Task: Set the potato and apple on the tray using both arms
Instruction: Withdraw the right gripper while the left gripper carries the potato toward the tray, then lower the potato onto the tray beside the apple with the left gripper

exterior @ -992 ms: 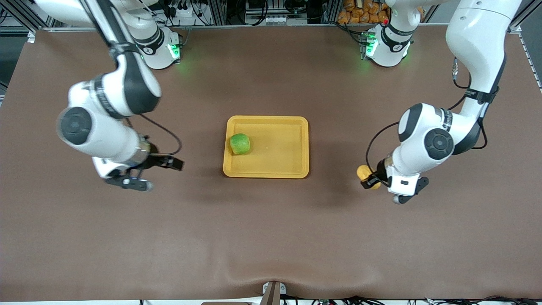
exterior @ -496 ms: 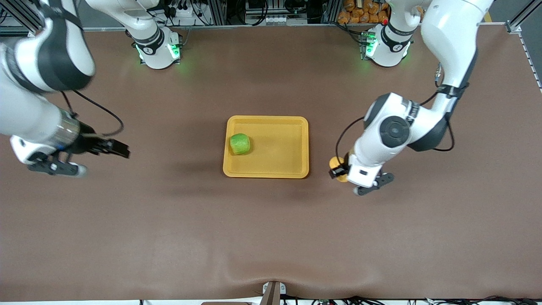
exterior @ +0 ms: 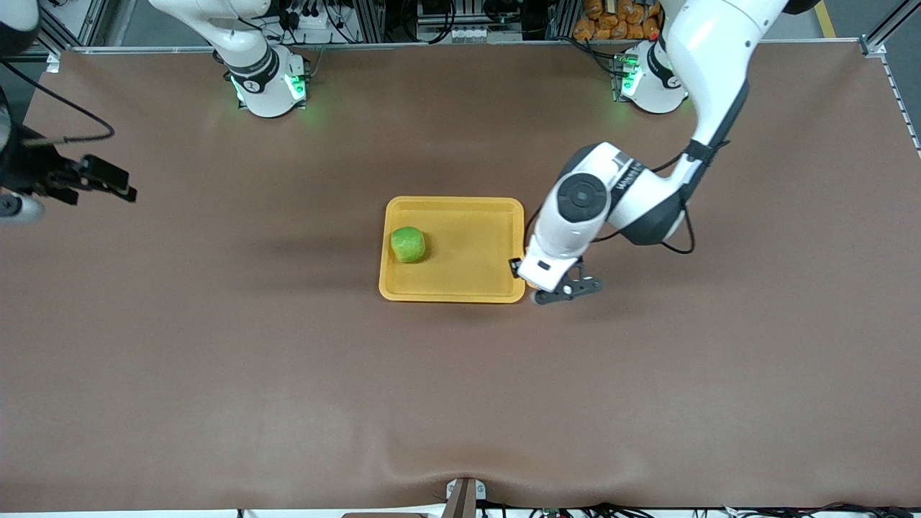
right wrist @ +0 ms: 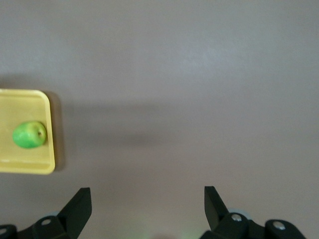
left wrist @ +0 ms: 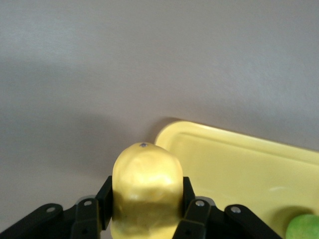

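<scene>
The yellow-orange tray (exterior: 475, 248) lies mid-table with the green apple (exterior: 408, 244) in it, toward the right arm's end. My left gripper (exterior: 524, 275) is over the tray's rim at the left arm's end, by the corner nearer the camera. In the left wrist view it (left wrist: 146, 195) is shut on the yellow-tan potato (left wrist: 147, 174), with the tray's corner (left wrist: 224, 137) and the apple (left wrist: 304, 226) just past it. The hand hides the potato in the front view. My right gripper (exterior: 21, 198) is open and empty (right wrist: 147, 205), high over the table's right-arm end. Its view shows the tray (right wrist: 25, 164) and apple (right wrist: 30, 134).
The two green-lit arm bases (exterior: 270, 86) (exterior: 647, 83) stand at the table's edge farthest from the camera. Orange packets (exterior: 611, 18) lie off the table near the left arm's base. The brown cover has a ripple (exterior: 460, 467) at the edge nearest the camera.
My left gripper has carried the potato in toward the tray, reaching its rim. My right arm has pulled away from the tray toward its own end of the table.
</scene>
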